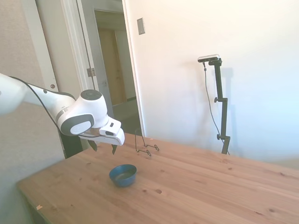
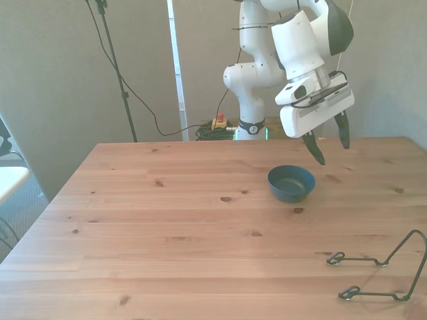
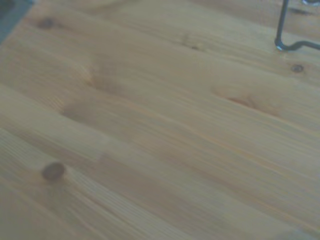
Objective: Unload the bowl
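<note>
Bowl (image 2: 291,183) upright on bare worktop (image 2: 167,220), right of centre in front view, lower centre-left in side view (image 1: 123,175); dark blue, paler inside, nothing in it. Hand (image 2: 327,147) raised above worktop just up-right of bowl in front view, fingers spread wide, holding nothing, clear of bowl. Wire rack (image 2: 380,267) at lower right of front view, well apart from bowl. Wrist view: wood grain, rack wire (image 3: 287,30) at upper right.

Pretty plain room: white wall (image 1: 196,70) with a small grey plate (image 1: 140,25) on it, open doorway (image 1: 114,60) into a dim hallway behind the claw (image 1: 103,147), bright daylight, knotty pine tabletop (image 1: 196,186) underneath it.
</note>
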Tool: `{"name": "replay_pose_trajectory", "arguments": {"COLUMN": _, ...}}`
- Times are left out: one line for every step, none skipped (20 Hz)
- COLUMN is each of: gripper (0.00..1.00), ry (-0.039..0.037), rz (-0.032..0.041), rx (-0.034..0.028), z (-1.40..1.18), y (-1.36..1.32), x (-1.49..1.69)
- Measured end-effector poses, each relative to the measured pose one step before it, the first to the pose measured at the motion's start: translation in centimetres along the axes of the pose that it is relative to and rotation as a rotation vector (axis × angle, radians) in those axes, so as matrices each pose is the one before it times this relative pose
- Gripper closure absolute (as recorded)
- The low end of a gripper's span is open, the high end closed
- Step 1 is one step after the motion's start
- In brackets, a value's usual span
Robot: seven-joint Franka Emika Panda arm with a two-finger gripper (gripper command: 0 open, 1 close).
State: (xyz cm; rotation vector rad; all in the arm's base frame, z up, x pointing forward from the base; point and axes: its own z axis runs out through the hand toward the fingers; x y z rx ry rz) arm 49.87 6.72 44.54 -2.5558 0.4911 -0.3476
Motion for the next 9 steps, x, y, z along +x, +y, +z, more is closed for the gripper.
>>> {"name": "replay_pose_trajectory", "arguments": {"gripper": 0.0, "ry": -0.00352, "rz": 0.02004, "rx": 0.02528, "z": -0.028, "y": 0.097, "x": -0.335}}
{"name": "replay_pose_trajectory", "arguments": {"gripper": 0.0, "ry": -0.00405, "rz": 0.01939, "rx": 0.018, "z": 0.015, "y": 0.104, "x": -0.397}}
{"name": "replay_pose_trajectory", "arguments": {"gripper": 0.0, "ry": -0.00354, "rz": 0.01033, "rx": 0.00786, "z": 0.015, "y": 0.043, "x": -0.435}}
{"name": "replay_pose_trajectory", "arguments": {"gripper": 0.0, "ry": -0.00358, "rz": 0.00285, "rx": 0.00122, "z": 0.063, "y": -0.067, "x": -0.455}}
{"name": "replay_pose_trajectory", "arguments": {"gripper": 0.0, "ry": -0.00124, "rz": 0.00221, "rx": 0.00086, "z": -0.033, "y": -0.241, "x": -0.4}}
{"name": "replay_pose_trajectory", "arguments": {"gripper": 0.0, "ry": -0.00116, "rz": 0.0033, "rx": 0.00091, "z": 0.007, "y": -0.36, "x": -0.326}}
{"name": "replay_pose_trajectory", "arguments": {"gripper": 0.0, "ry": -0.00119, "rz": 0.00413, "rx": 0.00136, "z": 0.014, "y": -0.414, "x": -0.275}}
{"name": "replay_pose_trajectory", "arguments": {"gripper": 0.0, "ry": -0.00167, "rz": 0.0042, "rx": 0.00077, "z": 0.072, "y": -0.358, "x": -0.194}}
{"name": "replay_pose_trajectory", "arguments": {"gripper": 0.0, "ry": -0.00142, "rz": 0.00592, "rx": 0.00079, "z": 0.07, "y": -0.325, "x": -0.148}}
